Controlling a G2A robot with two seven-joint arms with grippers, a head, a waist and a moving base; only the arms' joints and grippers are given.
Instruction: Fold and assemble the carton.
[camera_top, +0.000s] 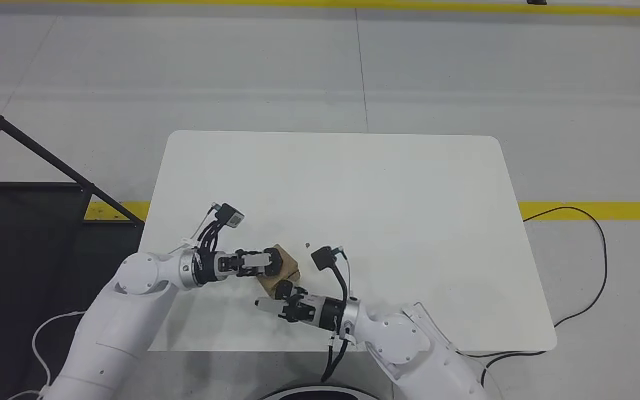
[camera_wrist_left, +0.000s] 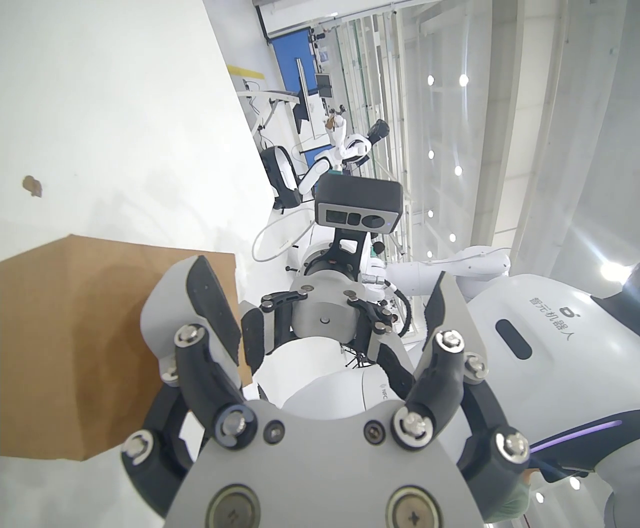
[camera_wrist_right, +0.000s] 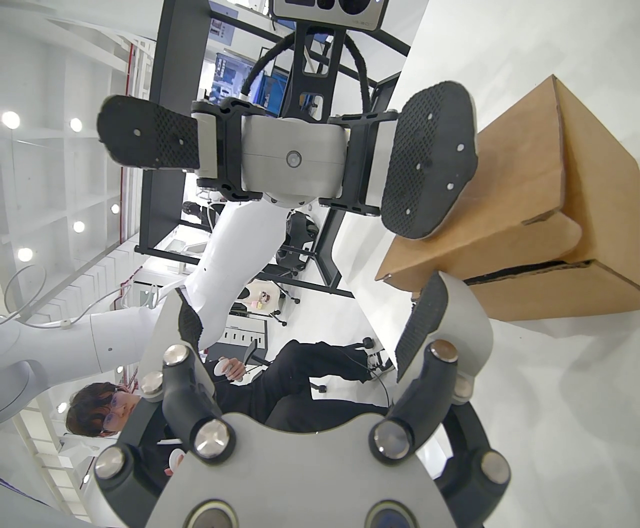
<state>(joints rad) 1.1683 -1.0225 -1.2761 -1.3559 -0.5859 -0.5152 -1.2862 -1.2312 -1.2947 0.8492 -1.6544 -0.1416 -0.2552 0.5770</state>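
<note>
A white table (camera_top: 400, 190) stands on a grey floor (camera_top: 250, 70) marked with yellow lines. The brown carton (camera_top: 285, 265) (camera_wrist_left: 75, 325) (camera_wrist_right: 525, 200) sits on the table's robot side. The left gripper (camera_top: 264, 263) (camera_wrist_left: 320, 280) is spread wide, one pad against the carton. The right gripper (camera_top: 283, 300) (camera_wrist_right: 310, 300), also spread and empty, is just beside it.

carton (camera_wrist_right: 540, 200): plain brown cardboard, paler raw edges | table (camera_top: 400, 200): plain white | scrap (camera_wrist_left: 33, 186) on table: brown | left gripper (camera_wrist_left: 322, 272): silver-grey body, black pads (camera_wrist_right: 430, 160) with diamond-grid pattern | right gripper (camera_wrist_right: 310, 300): silver-grey body, black textured pads (camera_wrist_right: 425, 325) | floor (camera_top: 200, 70): light grey, yellow stripes | cable (camera_top: 604, 265): black
</note>
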